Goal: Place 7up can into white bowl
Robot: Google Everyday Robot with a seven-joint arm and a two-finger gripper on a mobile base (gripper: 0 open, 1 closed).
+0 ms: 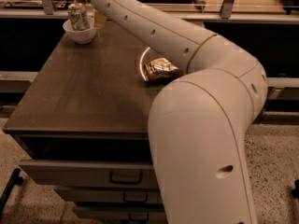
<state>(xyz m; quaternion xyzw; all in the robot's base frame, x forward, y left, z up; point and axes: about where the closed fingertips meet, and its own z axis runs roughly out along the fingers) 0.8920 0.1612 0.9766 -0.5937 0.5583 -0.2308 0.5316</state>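
The 7up can [78, 16], silver-white with green marks, stands upright inside the white bowl [80, 33] at the far left corner of the dark table [84, 92]. My white arm [159, 29] sweeps from the lower right up to the top of the view, passing just right of the bowl. My gripper [100, 18] is mostly hidden behind the arm; only a pale yellowish part shows just right of the bowl. It is beside the can and not around it.
A shiny gold-brown foil snack bag [161, 70] lies by a thin white rim [141, 62] mid-table, close under my arm. Drawers [126, 176] sit below the table front. A shelf with rails [224, 6] runs behind the table.
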